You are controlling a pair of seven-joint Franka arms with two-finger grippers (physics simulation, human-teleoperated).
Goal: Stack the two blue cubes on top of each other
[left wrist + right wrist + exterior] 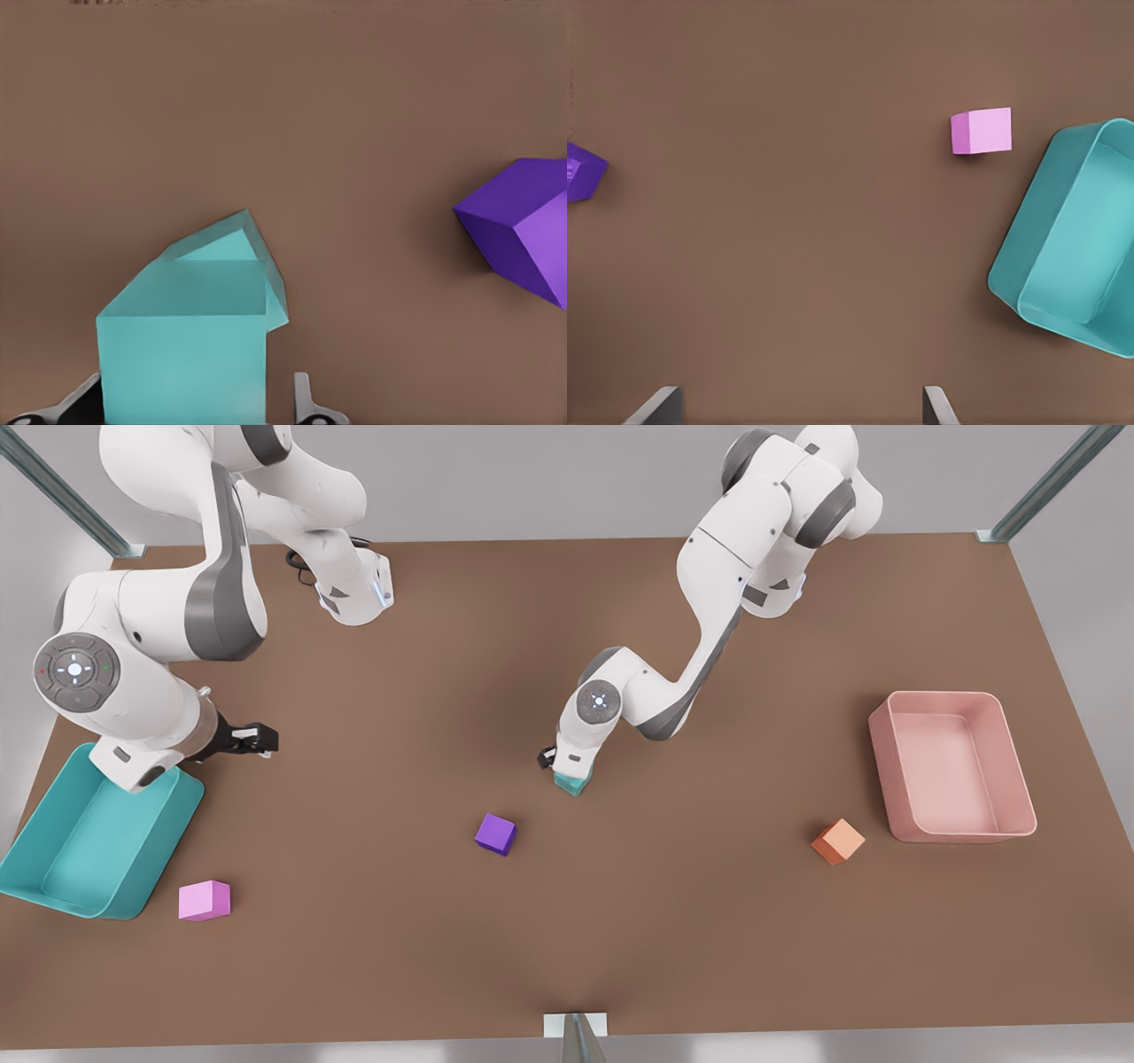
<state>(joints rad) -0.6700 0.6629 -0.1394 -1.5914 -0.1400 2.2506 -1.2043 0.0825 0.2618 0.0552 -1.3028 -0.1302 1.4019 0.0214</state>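
I've released the top blue cube [182, 341] from the left gripper [567, 766], leaving it on the lower blue cube [239, 252]. Right gripper [252, 738] is waiting open.

Even, soft, bright light across the brown worktop [709, 957], no hard glare or hotspots. A broad dim patch runs down the worktop's middle, darkest near the purple cube [495, 833]. Contact shadows are faint and tight: thin dark rim under the purple cube, the pink cube [205, 900], the orange cube [837, 841] and the pink tray [952, 766]. Teal tray [89, 850] shows a mild sheen on its inner floor. Arm shells read clean white with gentle grey shading. Wrist views look smeary, cube edges soft; no visible edge warping in the front view.
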